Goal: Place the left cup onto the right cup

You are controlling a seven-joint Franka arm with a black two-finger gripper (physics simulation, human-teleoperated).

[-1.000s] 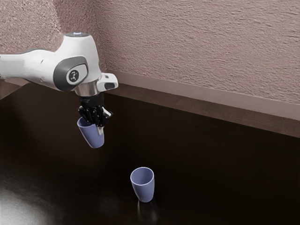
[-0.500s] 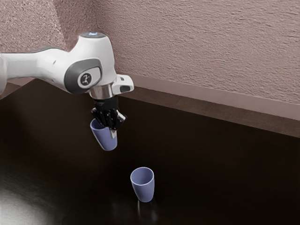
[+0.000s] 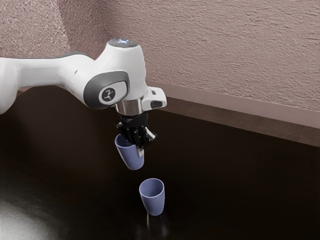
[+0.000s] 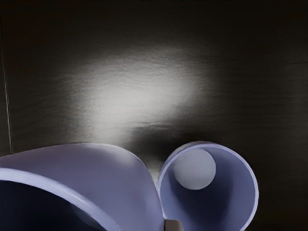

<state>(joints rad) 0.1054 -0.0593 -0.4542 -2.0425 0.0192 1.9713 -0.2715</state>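
My black gripper is shut on the rim of a lavender cup, which hangs tilted in the air. A second lavender cup stands upright on the dark table, just below the held one and slightly toward the exterior view's right. In the wrist view the held cup looms large under my hand, and beside it I look straight down into the open mouth of the standing cup.
The dark glossy table stretches around the cups, with a bright reflection on it. A textured pinkish wall with a ledge runs along the back.
My arm has carried the held cup toward the exterior view's right and a little lower, from well left of the standing cup to nearly above it. The standing cup has not moved.
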